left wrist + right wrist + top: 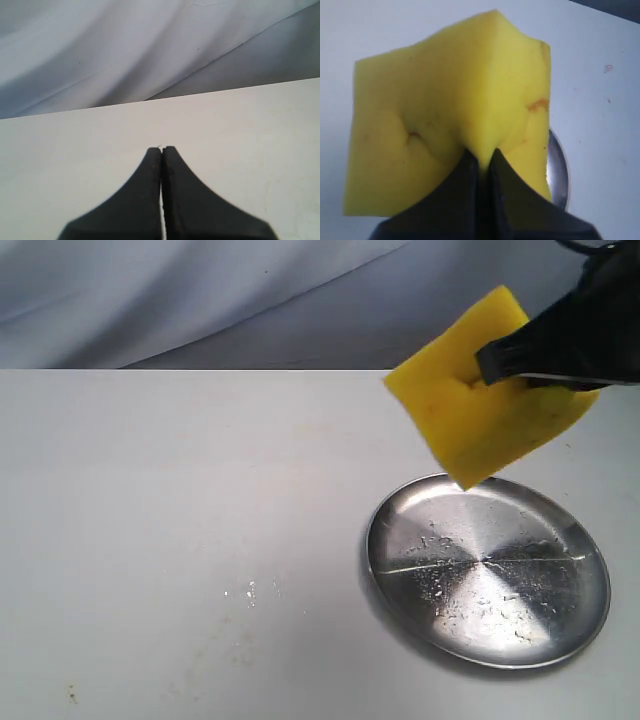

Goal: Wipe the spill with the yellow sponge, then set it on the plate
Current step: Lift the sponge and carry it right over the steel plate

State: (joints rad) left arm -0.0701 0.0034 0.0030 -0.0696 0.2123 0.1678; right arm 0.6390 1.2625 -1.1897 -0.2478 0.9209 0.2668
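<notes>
The yellow sponge (480, 400) hangs in the air, tilted, above the far edge of the silver plate (400, 570). My right gripper (490, 365) is shut on it, pinching the foam into a fold (480, 157). In the right wrist view the sponge (435, 120) fills most of the frame, and a sliver of the plate's rim (560, 170) shows behind it. No amber puddle shows; only faint wet specks (248, 592) lie on the white table left of the plate. My left gripper (162, 148) is shut on nothing above bare table, out of the exterior view.
The white table (150, 490) stretches left of the plate. A grey cloth backdrop (200, 290) hangs behind the table's far edge. Faint brownish stains (215, 650) mark the table near the front.
</notes>
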